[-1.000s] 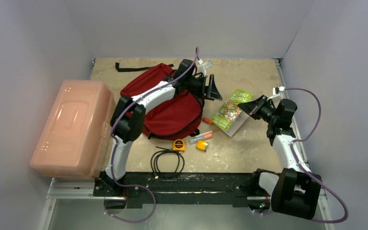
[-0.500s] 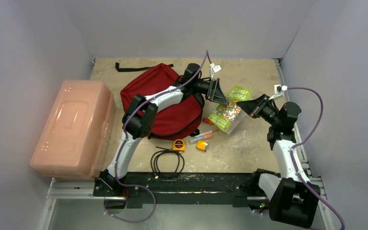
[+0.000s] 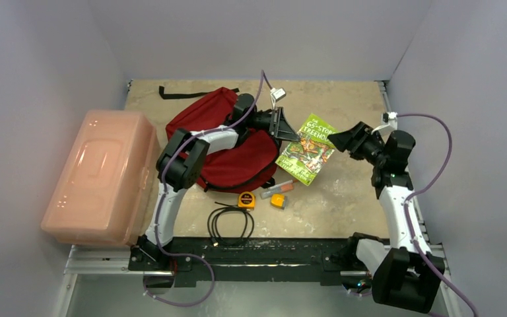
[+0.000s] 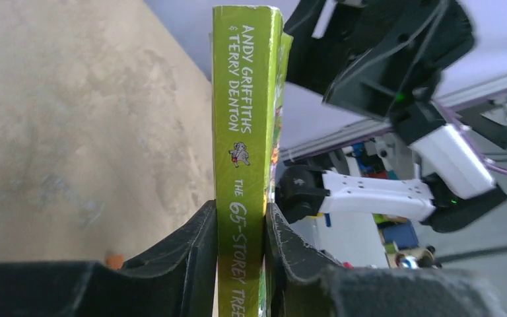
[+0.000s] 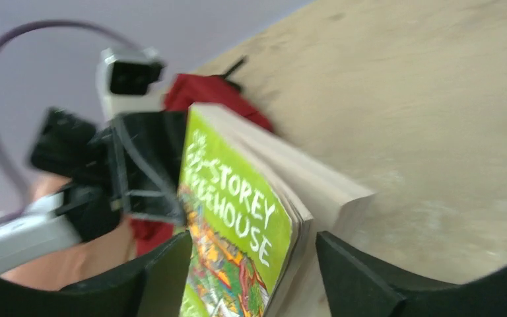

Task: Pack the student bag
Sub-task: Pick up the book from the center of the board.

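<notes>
Left end effector pinches green book at its spine. Right end effector spread, straddling the book's opposite edge. Student bag lies back-left on desk, beside book.

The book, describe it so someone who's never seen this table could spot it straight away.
Find the dark red backpack in the middle of the table; just right of it, the left hand grips a paperback book by its spine. It is the only bright green thing there, with white title lettering, and far larger than the yellow tape measure nearby.
</notes>
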